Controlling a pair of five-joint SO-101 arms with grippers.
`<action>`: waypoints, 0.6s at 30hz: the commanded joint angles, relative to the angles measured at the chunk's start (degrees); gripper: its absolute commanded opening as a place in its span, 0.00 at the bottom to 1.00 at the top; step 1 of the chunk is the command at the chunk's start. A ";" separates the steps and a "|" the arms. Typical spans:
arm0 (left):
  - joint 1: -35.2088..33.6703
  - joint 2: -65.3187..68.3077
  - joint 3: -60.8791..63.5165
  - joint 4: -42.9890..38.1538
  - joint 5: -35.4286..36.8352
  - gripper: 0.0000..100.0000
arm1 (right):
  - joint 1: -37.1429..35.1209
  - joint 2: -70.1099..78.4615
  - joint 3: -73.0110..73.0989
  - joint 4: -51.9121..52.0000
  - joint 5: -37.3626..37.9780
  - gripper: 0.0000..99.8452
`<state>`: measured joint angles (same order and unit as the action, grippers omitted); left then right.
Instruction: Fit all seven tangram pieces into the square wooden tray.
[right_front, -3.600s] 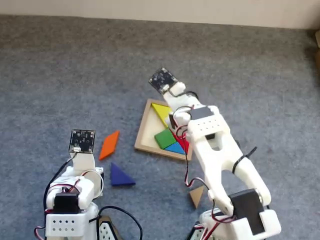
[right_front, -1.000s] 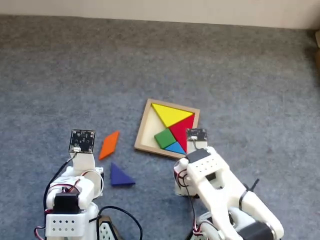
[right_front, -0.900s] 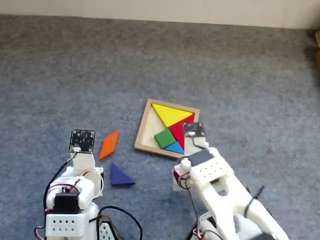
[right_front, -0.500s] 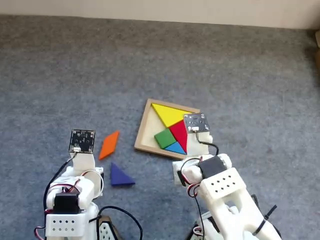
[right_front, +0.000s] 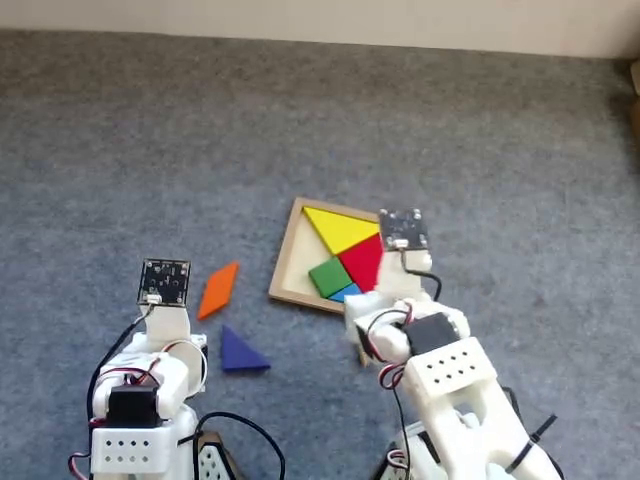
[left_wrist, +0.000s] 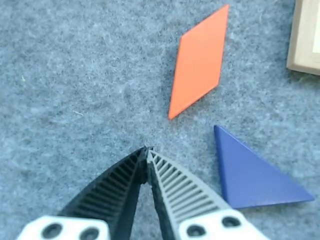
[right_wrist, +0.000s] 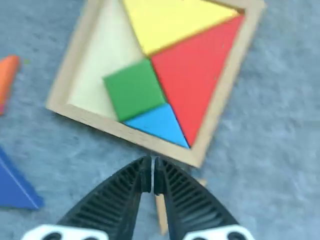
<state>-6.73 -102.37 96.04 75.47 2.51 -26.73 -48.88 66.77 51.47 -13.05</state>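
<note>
Square wooden tray (right_front: 284, 262) lies mid-worktop (right_front: 150, 130) on grey carpet. Seated inside it:
- yellow triangle (right_front: 340, 228) at 12 o'clock
- red triangle (right_front: 363, 262) at 3 o'clock
- green square (right_front: 328, 275) near centre
- light blue triangle (right_front: 346, 293) at 6 o'clock

The tray's 9 o'clock part is bare wood.

Outside it, the orange parallelogram (right_front: 219, 289) lies at 9 o'clock of the tray and the dark blue triangle (right_front: 241, 353) at 8 o'clock, the two apart.

Right gripper (right_wrist: 151, 174) is at the tray's 6 o'clock rim, fingers pressed together. A tan piece (right_wrist: 161, 216) shows behind them; whether they touch it cannot be told.

Left gripper (left_wrist: 146, 151) is over carpet near the orange parallelogram, fingers pressed together, pinching nothing.
</note>
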 joint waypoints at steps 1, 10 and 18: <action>-0.75 -2.42 1.10 0.18 0.44 0.01 | 1.45 -1.19 -2.68 5.58 0.62 0.02; -0.75 -2.42 1.10 0.18 0.44 0.01 | 1.10 -1.01 -2.86 5.05 -7.30 0.19; -0.75 -2.42 1.10 0.18 0.44 0.01 | 1.10 3.74 -3.30 4.97 -12.84 0.22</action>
<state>-6.73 -102.37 96.04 75.47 2.51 -26.02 -48.09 66.77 57.36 -22.64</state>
